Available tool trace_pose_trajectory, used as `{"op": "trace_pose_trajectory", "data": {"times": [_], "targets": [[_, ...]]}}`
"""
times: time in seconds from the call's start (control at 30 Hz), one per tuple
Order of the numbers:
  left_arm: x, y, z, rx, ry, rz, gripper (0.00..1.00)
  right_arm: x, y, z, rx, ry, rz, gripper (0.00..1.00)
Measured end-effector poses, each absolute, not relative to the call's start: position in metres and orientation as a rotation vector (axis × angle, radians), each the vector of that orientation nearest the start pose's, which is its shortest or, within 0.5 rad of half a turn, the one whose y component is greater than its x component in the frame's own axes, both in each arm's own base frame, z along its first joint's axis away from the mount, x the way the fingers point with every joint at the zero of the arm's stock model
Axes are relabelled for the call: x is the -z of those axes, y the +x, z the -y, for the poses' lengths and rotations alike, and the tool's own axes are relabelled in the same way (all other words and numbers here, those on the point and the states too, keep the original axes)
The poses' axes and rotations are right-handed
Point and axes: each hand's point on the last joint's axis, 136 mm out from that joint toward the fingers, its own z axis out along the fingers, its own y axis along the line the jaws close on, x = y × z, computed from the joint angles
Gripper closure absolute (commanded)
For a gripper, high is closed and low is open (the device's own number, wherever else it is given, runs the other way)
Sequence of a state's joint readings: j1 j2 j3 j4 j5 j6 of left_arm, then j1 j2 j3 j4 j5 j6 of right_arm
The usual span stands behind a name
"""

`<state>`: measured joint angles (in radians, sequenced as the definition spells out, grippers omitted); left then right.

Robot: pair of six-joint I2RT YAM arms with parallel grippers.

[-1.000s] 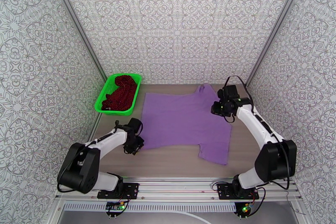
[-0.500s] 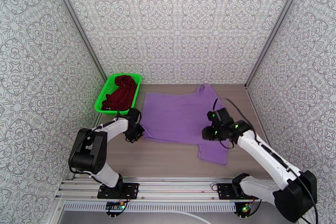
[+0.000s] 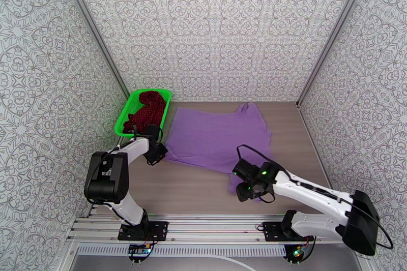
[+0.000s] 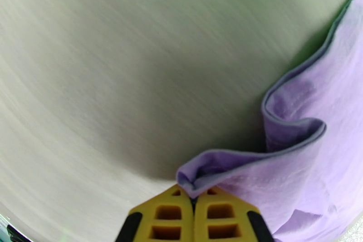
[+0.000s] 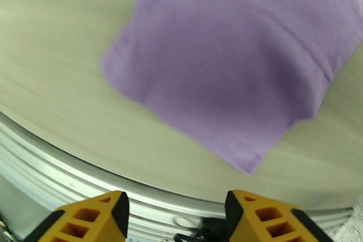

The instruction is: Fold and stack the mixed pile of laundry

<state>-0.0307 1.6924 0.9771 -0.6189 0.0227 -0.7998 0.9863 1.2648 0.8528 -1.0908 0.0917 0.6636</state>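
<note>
The T-shirt (image 3: 219, 137) lies spread on the table (image 3: 193, 196), mid-width. The basket (image 3: 123, 116) sits just beyond its far-left corner, with 1 garment (image 3: 146, 112) bundled in it. The left gripper (image 3: 158, 154) pinches the T-shirt's near-left corner. The right gripper (image 3: 243, 190) hangs over its near-right sleeve, jaws apart.

The lavender-purple short-sleeved T-shirt (image 3: 219, 134) is soft matt cloth; the dark red speckled garment (image 3: 148, 109), nubbly cloth; the pale wood-grain counter (image 3: 193, 190), smooth and satin; the bright green mesh basket (image 3: 136, 135), glossy plastic.
</note>
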Motion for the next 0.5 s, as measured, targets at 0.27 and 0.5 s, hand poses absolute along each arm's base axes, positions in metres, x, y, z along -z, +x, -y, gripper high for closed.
{"op": "trace_pose_trajectory", "data": {"times": [0.27, 0.5], "targets": [[-0.021, 0.338, 0.016, 0.2, -1.066, -2.71, 1.0, -0.057, 0.126, -0.154, 0.22, -0.443, -3.007, 0.48], [-0.02, 0.338, 0.019, 0.229, -1.06, -2.713, 1.0, -0.038, 0.131, -0.157, 0.294, -0.429, -3.024, 0.49]]}}
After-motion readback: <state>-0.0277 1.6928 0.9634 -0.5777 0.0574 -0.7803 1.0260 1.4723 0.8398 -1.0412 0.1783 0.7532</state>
